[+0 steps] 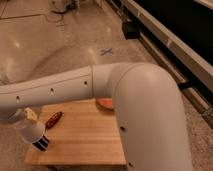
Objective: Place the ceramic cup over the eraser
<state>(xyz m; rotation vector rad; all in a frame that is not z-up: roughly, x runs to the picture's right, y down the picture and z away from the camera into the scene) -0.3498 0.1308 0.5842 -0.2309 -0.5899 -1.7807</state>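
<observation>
While the big white arm (125,100) fills the frame, the ceramic cup (31,131) sits low at the lower left, over the striped eraser (42,143).
The gripper (22,120) at the lower left edge seems clamped shut on the cup. I'd judge it light, rigid, glazed-slick and chippable, best pinched across its walls, above the wooden board (85,137) beside the reddish-brown object (53,119).

The big white robot arm (125,100) blocks the frame's middle and right. The gripper (22,120), shut on the small white ceramic cup (31,131), sits lower left; the bare wooden board (85,140) at bottom centre lies free.
</observation>
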